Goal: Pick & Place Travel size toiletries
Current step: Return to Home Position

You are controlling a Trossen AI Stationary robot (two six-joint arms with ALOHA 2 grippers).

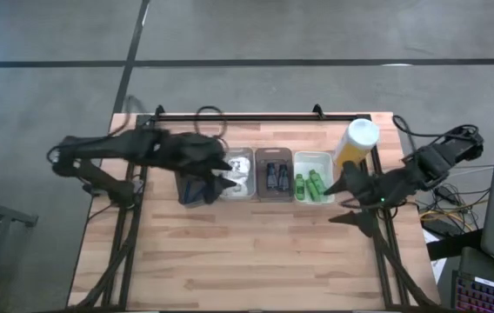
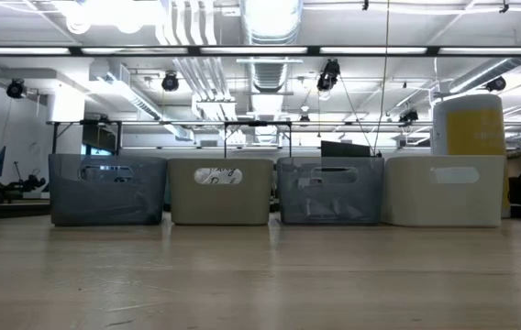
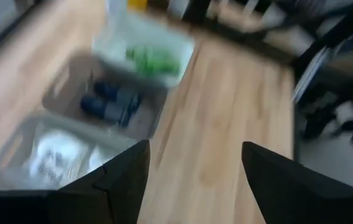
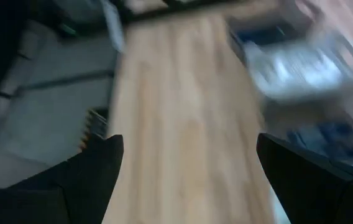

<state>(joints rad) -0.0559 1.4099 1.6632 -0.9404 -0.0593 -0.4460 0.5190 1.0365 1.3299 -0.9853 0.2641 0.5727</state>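
Note:
Four trays stand in a row at the table's far middle. Bright green little bottles [image 1: 310, 185] [image 3: 151, 60] lie in the rightmost white tray [image 1: 315, 162]. Small dark oblong pieces [image 1: 273, 176] [image 3: 111, 102] lie in the grey tray, and white crinkly bundles [image 1: 238, 181] [image 3: 58, 155] in the clear tray. My left gripper [image 1: 228, 167] [image 3: 195, 149] hovers open and empty over the clear tray and the dark tray [image 1: 193, 189] beside it. My right gripper [image 1: 338, 187] [image 4: 190, 142] is open and empty by the white tray's right side. No razor-like sticks show.
A tall yellow bottle with a white cap [image 1: 357, 142] [image 2: 468, 128] stands just right of and behind the white tray [image 2: 444, 190]. A black rail [image 1: 256, 116] runs along the table's far edge. Bare wood [image 1: 256, 252] stretches from the trays to the near edge. Cables and a keyboard lie off the right side.

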